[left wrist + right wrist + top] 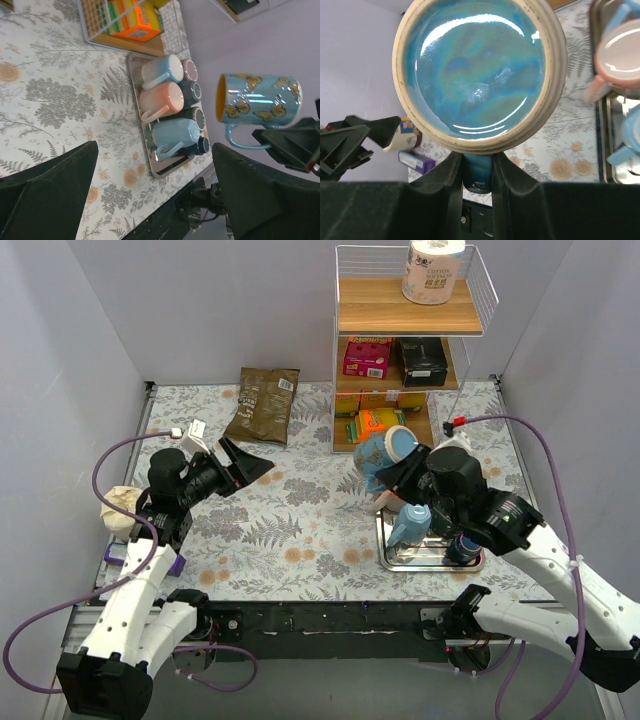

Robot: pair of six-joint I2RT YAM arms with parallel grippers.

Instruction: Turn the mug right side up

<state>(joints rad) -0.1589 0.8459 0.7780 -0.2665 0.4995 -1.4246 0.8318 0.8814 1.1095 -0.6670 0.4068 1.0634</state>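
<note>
The blue butterfly mug [382, 453] hangs in the air above the table, just behind the tray. It is tilted on its side; the left wrist view shows its yellow inside and its butterflies [260, 102]. My right gripper [408, 478] is shut on the mug's handle [479, 172], and the glazed blue base [479, 70] fills the right wrist view. My left gripper [243, 466] is open and empty, raised over the left part of the table and pointing towards the mug. Its jaws stand wide apart in the left wrist view [155, 190].
A metal tray [432, 564] at the front right holds several mugs standing on end. A wire shelf rack [405, 350] with boxes stands behind it. A brown bag [262, 403] lies at the back; a purple box [145, 558] and a crumpled cloth [122, 508] lie at the left.
</note>
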